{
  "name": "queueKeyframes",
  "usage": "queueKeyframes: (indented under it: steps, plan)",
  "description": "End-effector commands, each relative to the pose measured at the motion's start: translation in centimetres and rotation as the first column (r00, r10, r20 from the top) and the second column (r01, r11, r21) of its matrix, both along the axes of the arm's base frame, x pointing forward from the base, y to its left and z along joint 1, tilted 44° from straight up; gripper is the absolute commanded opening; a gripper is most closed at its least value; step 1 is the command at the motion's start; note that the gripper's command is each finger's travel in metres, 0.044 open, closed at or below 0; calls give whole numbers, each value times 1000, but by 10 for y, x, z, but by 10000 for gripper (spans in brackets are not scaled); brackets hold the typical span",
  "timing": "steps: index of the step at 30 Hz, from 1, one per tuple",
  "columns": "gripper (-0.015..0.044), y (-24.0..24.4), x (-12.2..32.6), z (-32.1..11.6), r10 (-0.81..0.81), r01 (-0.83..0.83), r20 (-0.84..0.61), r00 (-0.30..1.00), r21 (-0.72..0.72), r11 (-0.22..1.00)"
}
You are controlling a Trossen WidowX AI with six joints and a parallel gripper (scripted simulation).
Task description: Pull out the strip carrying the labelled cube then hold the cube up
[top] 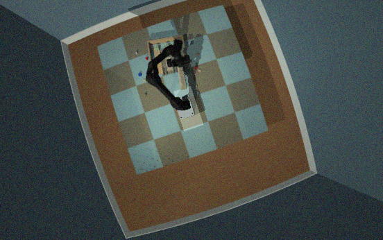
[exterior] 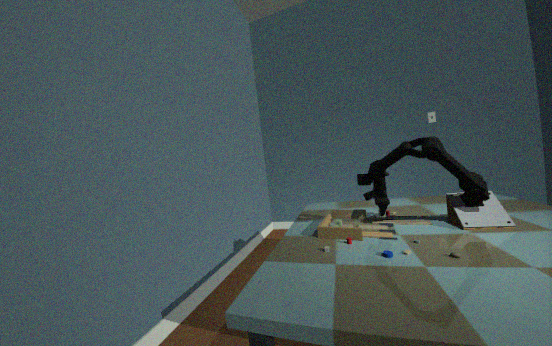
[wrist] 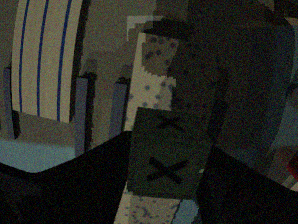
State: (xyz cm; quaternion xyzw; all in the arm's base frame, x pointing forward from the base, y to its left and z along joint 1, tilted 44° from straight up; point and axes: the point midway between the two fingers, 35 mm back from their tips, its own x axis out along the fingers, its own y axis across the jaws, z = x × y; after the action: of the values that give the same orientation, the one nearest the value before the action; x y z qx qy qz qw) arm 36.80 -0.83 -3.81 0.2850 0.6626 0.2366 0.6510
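Black arm (exterior: pixel 440 160) arched high from its base, wrist bent straight down, gripper (exterior: pixel 382 210) lowered almost to the table with fingers around the dark green X-marked cube.

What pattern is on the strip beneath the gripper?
Pale tan, finely speckled strip; the gripper is around the X-marked cube above it. Wrist view shows it best.

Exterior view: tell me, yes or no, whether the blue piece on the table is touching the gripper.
No: the blue piece lies alone on a light square, well apart from the gripper, which is down by the strips.
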Motion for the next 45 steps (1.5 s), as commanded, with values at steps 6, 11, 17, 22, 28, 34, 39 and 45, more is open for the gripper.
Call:
queueKeyframes:
  steps: [6,11,17,22,28,34,39,45]
  plan:
    - [0,-8,-23,12,1,-1,1,1000,-1,1000]
    - [0,-8,-38,12,1,-1,0,1000,-1,1000]
    - [0,-6,-60,13,1,-1,-2,1000,-1,1000]
    - [0,-9,-65,16,1,-1,-2,1000,-2,1000]
    - [0,-31,-65,39,1,-1,-3,1000,-3,1000]
    - [0,-31,-65,39,1,-1,-3,1000,-3,1000]
    - [0,-31,-65,39,1,-1,-3,1000,-3,1000]
    - [0,-31,-65,39,1,-1,-3,1000,-3,1000]
